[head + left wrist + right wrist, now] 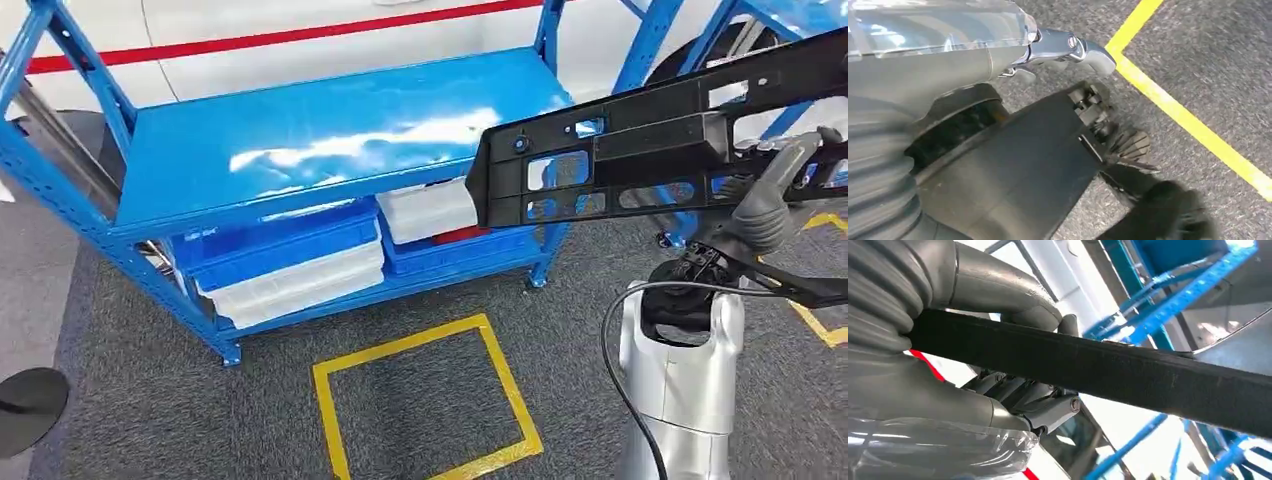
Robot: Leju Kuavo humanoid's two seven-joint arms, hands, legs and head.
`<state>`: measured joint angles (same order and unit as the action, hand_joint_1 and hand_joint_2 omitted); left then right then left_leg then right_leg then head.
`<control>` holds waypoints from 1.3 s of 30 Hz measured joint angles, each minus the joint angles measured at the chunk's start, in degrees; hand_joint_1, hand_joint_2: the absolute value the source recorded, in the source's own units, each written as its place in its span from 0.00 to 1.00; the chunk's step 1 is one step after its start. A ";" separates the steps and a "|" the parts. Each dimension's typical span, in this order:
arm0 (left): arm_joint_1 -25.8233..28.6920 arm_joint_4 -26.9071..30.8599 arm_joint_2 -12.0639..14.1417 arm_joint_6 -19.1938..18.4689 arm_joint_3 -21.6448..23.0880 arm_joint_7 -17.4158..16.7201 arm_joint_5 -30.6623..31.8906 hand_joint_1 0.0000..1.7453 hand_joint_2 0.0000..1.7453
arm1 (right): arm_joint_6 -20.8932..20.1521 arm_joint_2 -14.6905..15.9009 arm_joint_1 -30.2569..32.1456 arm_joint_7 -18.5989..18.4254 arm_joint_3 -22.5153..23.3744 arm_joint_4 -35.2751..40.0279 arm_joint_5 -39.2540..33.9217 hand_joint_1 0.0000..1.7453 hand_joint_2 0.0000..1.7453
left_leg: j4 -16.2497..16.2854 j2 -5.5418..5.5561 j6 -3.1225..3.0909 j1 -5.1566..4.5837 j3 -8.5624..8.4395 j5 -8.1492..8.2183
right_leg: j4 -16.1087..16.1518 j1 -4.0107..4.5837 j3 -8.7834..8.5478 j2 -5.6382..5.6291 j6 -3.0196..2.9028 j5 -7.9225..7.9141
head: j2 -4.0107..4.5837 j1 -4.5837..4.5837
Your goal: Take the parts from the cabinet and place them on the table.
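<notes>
Already in hand: long black part carried over the blue desk's right end

The right hand is clamped on the black part, a long flat plastic panel with cut-out windows. In the head view the hand shows grey at the part's right portion, thumb-side wrapped over the lower edge. In the right wrist view the fingers curl under the bar and the thumb sits above it, so the grip is a full wrap, not a pinch.

Key relation: the part's long axis runs roughly left-right across the head view, tilted up a little toward the right, and nearly all its free length sticks out to the left of the hand. That free end hangs above the right front corner of the blue desk, w/ the hand itself off to the right of the desk edge. So the part lies desk-ward from the hand; the likely need is to carry the part away from the desk, turning right with the bar still held up.

Right arm is the working one. The left hand hangs low over grey carpet by a yellow floor line; whether its fingers are apart or together cannot be told, too blurred.

Below the desk top, blue and white bins sit on the lower shelf
</notes>
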<state>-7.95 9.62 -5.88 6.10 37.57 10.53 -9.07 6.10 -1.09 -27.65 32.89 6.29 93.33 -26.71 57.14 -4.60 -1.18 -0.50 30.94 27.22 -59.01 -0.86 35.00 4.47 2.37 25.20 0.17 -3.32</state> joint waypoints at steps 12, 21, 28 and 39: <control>0.10 0.00 -0.05 -0.09 -0.48 -0.59 0.90 0.00 1.00 | 0.65 -0.94 1.36 0.09 0.48 0.55 0.96 1.00 1.00 | 15.67 4.17 1.61 0.72 6.40 6.52 | 0.27 -0.39 1.38 -8.03 -2.82 -1.54 | 0.00 0.00; -0.16 0.00 -0.20 -0.90 -0.35 -0.68 2.32 0.00 1.00 | 0.90 -1.40 6.17 1.55 3.91 4.48 1.05 1.00 1.00 | -0.45 6.58 -0.84 1.18 -0.33 -0.58 | 0.12 -0.56 3.09 -10.21 0.07 -2.30 | 0.00 0.00; 0.06 0.02 -0.31 -1.03 -0.35 -0.70 2.62 0.00 1.00 | 0.92 -1.49 7.46 1.55 4.83 5.23 1.03 1.00 1.00 | -0.36 1.05 -1.39 0.33 0.56 -0.90 | -16.15 -0.55 9.04 -4.50 0.72 5.36 | 0.00 0.09; -0.01 0.02 -0.50 -0.72 -0.28 -2.38 2.62 0.00 1.00 | 4.00 -1.40 12.82 2.01 9.73 9.33 3.67 1.00 1.00 | 5.63 2.47 0.89 0.26 2.17 4.20 | 1.72 -0.14 -0.87 -3.49 -3.05 -0.56 | 0.00 0.09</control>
<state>-7.96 9.64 -6.38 5.38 37.29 8.15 -6.45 10.10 -2.49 -14.83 34.90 16.02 102.66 -23.04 62.77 -2.13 -0.28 -0.24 33.11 31.41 -57.30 -1.00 34.13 0.98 -0.68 24.64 0.17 -3.23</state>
